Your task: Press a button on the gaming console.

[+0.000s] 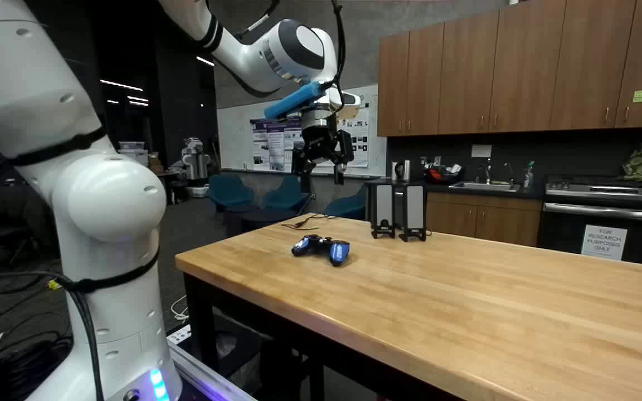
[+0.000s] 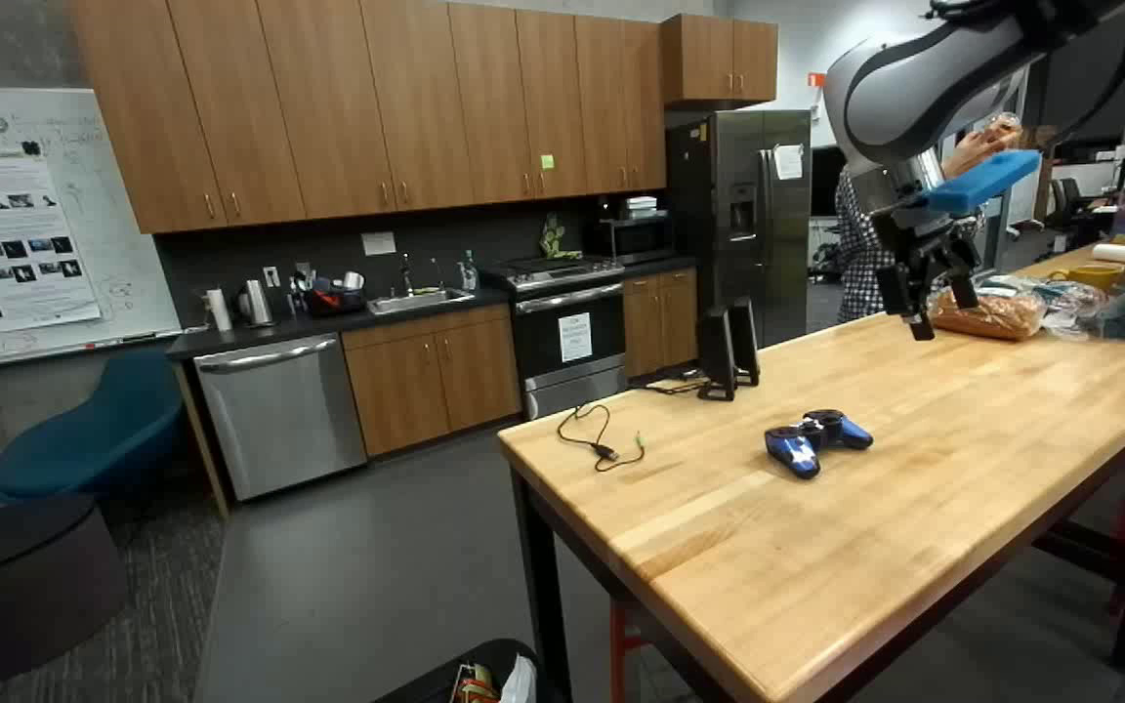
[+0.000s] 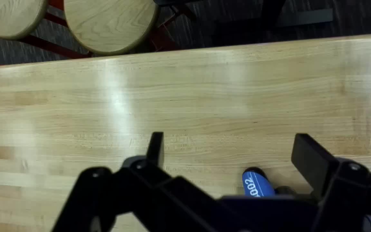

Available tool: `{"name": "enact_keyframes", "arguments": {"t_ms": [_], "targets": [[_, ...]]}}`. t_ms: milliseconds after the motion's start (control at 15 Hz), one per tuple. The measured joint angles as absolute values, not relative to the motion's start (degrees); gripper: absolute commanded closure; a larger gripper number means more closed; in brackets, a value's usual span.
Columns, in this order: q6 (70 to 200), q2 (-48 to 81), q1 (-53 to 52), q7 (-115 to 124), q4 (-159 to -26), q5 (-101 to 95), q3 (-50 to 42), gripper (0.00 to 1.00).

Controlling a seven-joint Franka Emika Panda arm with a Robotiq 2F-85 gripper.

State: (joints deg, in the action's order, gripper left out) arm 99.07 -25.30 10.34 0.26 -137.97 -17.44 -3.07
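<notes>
Gripper [image 1: 322, 175] spread wide, nothing held, above the table [image 1: 466, 295]; gaming controller [image 2: 807, 430] — black and blue — lies on it, partly hidden behind the gripper in wrist view; a descent this wide could straddle it, pressing nothing; off-centre force might skid it.
</notes>
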Motion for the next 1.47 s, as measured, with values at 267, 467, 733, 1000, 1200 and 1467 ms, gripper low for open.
{"name": "enact_keyframes", "arguments": {"t_ms": [267, 467, 733, 1000, 1200, 1467], "targets": [[99.08, -25.30, 10.34, 0.27, -137.97, -17.44, -3.07, 0.00], [99.08, -25.30, 10.34, 0.27, -137.97, -17.44, -3.07, 0.00], [99.12, -25.24, 10.01, 0.27, -138.00, -17.44, -3.25, 0.00], [101.70, -24.99, 8.22, 0.12, -139.25, -16.94, -3.46, 0.00], [106.14, -24.91, 6.31, -0.03, -141.48, -16.43, -3.45, 0.00], [113.18, -24.41, 4.32, -0.64, -143.60, -14.90, -3.41, 0.25]]}}
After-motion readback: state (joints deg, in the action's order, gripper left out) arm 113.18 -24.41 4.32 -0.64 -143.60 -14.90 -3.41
